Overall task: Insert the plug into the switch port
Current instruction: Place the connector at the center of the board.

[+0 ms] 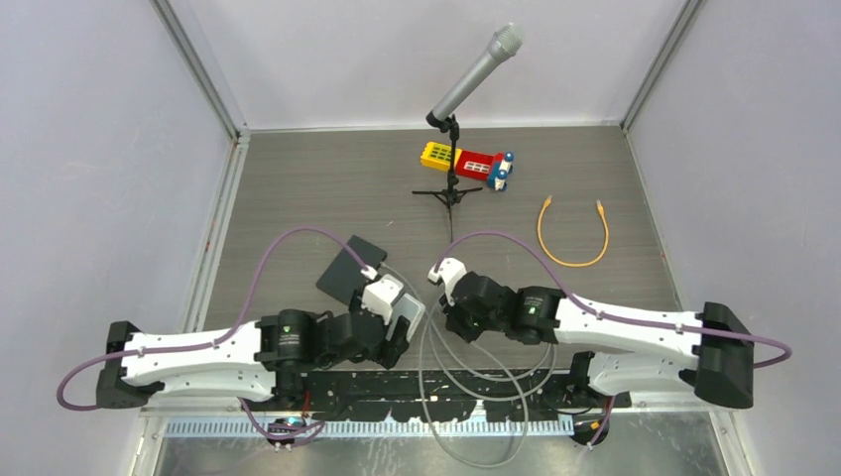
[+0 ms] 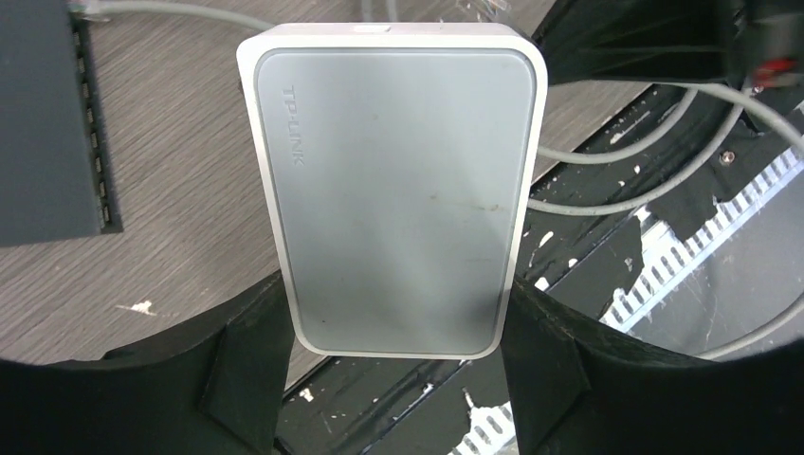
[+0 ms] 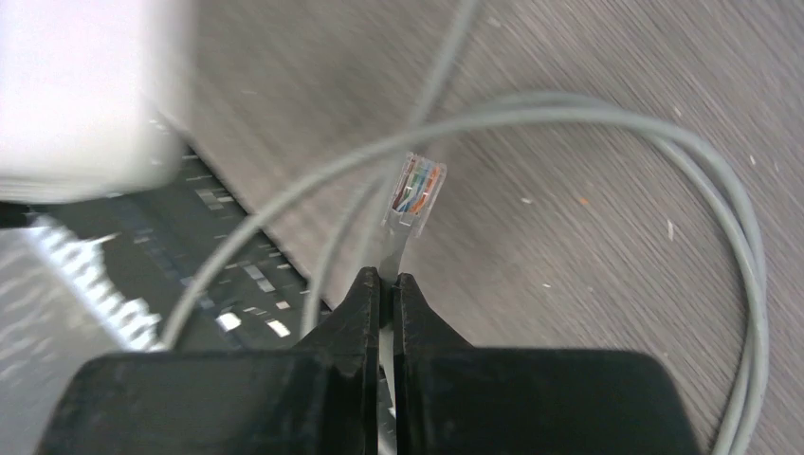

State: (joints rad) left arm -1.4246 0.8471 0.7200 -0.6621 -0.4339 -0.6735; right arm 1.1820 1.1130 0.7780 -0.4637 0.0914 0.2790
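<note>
Near middle of table (image 1: pixel 298 198) near edge: left gripper (image 2: pixel 398 318) clamps white switch (image 2: pixel 398 190), one finger on each long side. Long axis of switch runs straight away from gripper; port face not visible. Black box (image 2: pixel 47 123) just beside it, toward left edge. Right of switch: right gripper (image 3: pixel 384 284) pinched tight on grey cable (image 3: pixel 664 161) just behind clear plug (image 3: pixel 414 190). Plug points straight out from gripper; switch lies ahead and to its left. Leftward turn probably needed to line up.
</note>
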